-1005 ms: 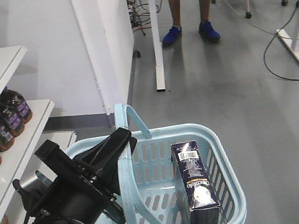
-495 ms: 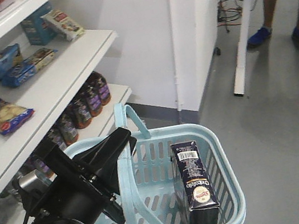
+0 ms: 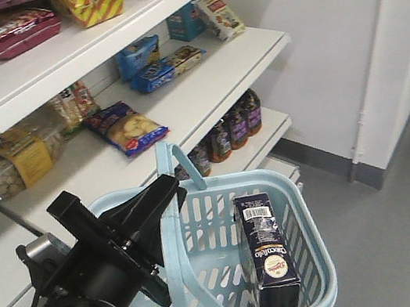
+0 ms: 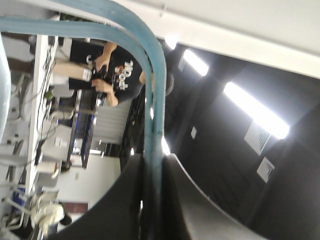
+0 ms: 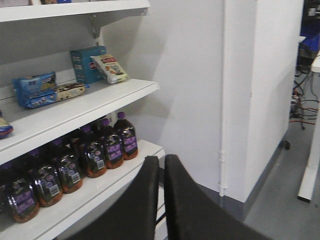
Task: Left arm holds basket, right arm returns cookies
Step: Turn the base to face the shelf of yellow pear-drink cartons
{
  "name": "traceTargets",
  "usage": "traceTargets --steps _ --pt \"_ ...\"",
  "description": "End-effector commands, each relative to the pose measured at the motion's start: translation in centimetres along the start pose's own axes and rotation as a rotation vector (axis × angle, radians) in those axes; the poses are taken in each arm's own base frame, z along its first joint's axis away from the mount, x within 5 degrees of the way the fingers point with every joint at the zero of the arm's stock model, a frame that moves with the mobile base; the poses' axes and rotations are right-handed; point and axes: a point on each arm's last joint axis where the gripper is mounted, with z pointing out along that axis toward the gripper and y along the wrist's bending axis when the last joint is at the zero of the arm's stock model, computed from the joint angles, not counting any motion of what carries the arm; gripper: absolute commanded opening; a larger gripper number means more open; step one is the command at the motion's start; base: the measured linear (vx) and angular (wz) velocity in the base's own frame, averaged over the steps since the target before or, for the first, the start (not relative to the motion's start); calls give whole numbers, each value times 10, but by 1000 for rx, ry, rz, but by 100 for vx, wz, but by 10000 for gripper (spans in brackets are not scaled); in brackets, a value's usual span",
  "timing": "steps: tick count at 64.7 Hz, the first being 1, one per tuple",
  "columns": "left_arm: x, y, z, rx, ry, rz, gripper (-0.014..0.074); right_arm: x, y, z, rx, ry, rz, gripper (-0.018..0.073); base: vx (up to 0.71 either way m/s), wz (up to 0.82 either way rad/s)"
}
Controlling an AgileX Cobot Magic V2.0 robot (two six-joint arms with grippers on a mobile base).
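Note:
The light blue basket [image 3: 320, 259] fills the lower middle of the front view. My left gripper [image 3: 168, 197] is shut on one of its hoop handles [image 3: 172, 243]; in the left wrist view the blue handle [image 4: 155, 102] runs straight down between the closed fingers of the left gripper [image 4: 154, 161]. The cookies [image 3: 267, 252], a tall dark navy box with a barcode patch, stand upright inside the basket at its right side. My right gripper [image 5: 162, 161] shows only in its own wrist view, shut with nothing held, pointing at the shelves and away from the box.
White store shelves [image 3: 205, 88] stand to the left and ahead, carrying snack packets [image 3: 123, 128] and dark drink bottles [image 3: 232, 127]. The right wrist view shows the bottle row [image 5: 95, 152] and a white wall corner [image 5: 240, 100]. Grey floor lies to the right.
The whole view has swung left: the desk and the person's legs are gone and shelves of goods now fill the background. Basket, box and left gripper keep their places in the frame.

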Motion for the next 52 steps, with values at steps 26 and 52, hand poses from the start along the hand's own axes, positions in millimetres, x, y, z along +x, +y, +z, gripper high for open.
traceTargets --steps 26,52 --pt "10 -39 -2 331 71 -20 -3 -2 0 0 2 -71 -11 -3 9 50" --pt "10 -39 -2 331 71 -20 -3 -2 0 0 2 -71 -11 -3 7 43"
